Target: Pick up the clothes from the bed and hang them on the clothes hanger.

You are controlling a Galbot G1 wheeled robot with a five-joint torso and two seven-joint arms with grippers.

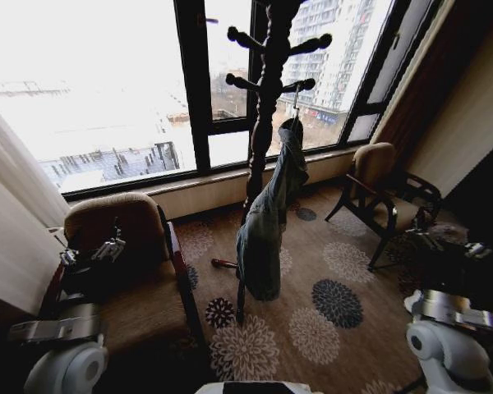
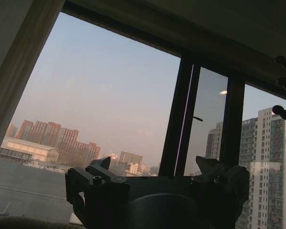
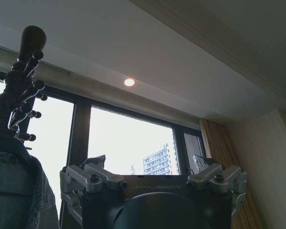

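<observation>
Hanging jacket (image 1: 267,217) on rack — well ahead | both claws (image 2: 152,169) (image 3: 150,164) released

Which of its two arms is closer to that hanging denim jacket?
Right, it seems: the jacket appears beside the right gripper in the right wrist view. The left gripper hovers over the armchair, farther away.

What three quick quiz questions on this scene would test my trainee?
1. True or false: the denim jacket lies on an armchair.
2. What does the jacket hang from? A) curtain B) coat stand C) window handle
3. In what state are the left claw and right claw?

Key: 1 false, it hangs on a hanger hook; 2 B; 3 both open, holding nothing.
</observation>
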